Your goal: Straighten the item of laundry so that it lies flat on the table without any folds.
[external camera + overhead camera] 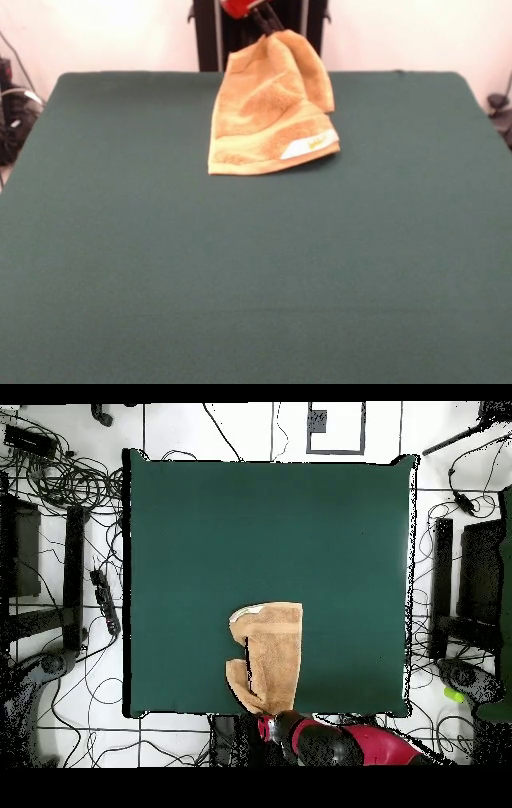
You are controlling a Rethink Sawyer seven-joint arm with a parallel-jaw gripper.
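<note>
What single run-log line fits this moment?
gripper: shut on orange-tan terry towel | towel: lifted by one end, lower edge on dark green felt table | still folded

Towel (268,112) hangs at table (240,280) far edge; remaining felt open.

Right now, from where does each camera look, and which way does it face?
Front view: across the table, facing the robot; the gripper holds up the towel.
Overhead view: above, looking straight down; red arm at bottom edge, towel near it.
Both views share the towel, the table and the arm.
</note>
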